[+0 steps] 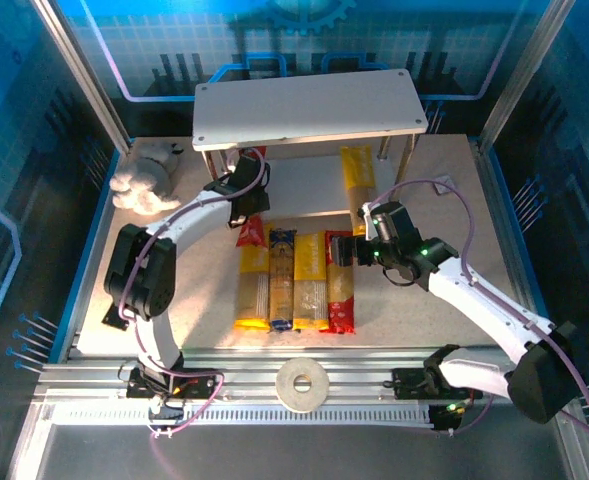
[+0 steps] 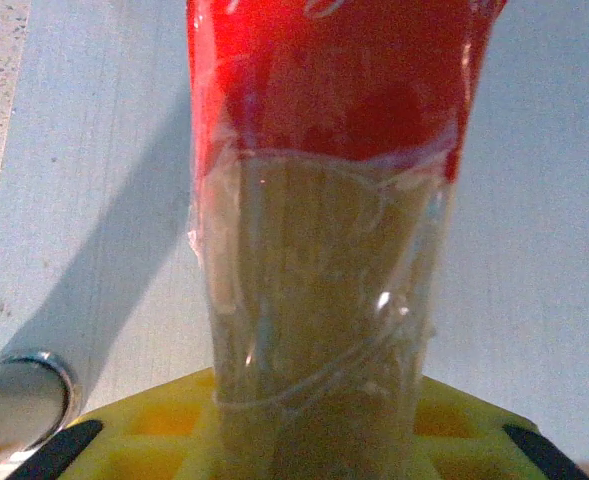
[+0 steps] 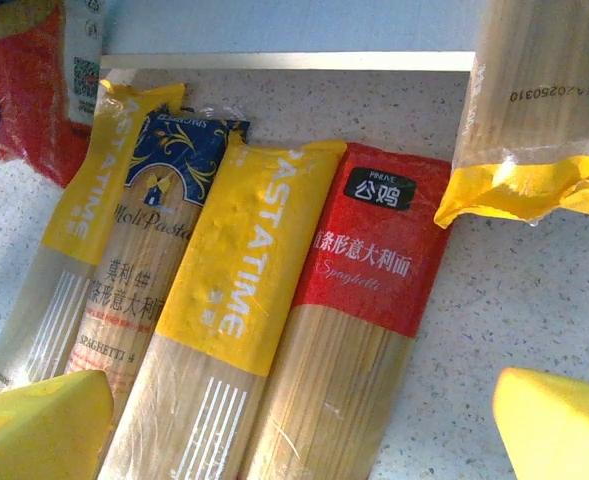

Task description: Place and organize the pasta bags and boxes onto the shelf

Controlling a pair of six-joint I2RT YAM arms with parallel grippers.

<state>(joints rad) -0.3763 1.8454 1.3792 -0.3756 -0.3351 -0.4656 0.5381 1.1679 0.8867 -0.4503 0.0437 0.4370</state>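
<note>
Nearest the arm bases, a flat beige ring (image 1: 303,386) is lying on the rail. Just beyond it four packs are resting side by side on the speckled table: a yellow pack (image 1: 252,290), a pale pack with a dark blue end (image 1: 281,280), a second yellow pack (image 1: 311,280) and a red pack (image 1: 340,282). All are long, narrow sleeves of glossy film showing straight pale spaghetti. The right gripper (image 1: 342,250) is hovering over the far ends of this row with its yellow fingers (image 3: 564,420) spread wide and nothing between them. Farther on, the left gripper (image 1: 242,200) is closing narrowly on a red-topped pack (image 2: 324,200), whose clear crinkled film is catching the light. It is holding that pack above the smooth white lower board (image 2: 534,250) of the shelf (image 1: 304,105), beside a shiny round metal leg (image 2: 19,400). A third yellow pack (image 1: 357,180) is already lying on that lower tier to the right, partly overhanging the near edge. The step appears to be sliding the held pack in lengthwise. It is probably best done by keeping it low under the top board, parallel to the shelved pack, clear of the leg, and releasing only once most of its length is supported, since the film looks slippery and the strands brittle.
</note>
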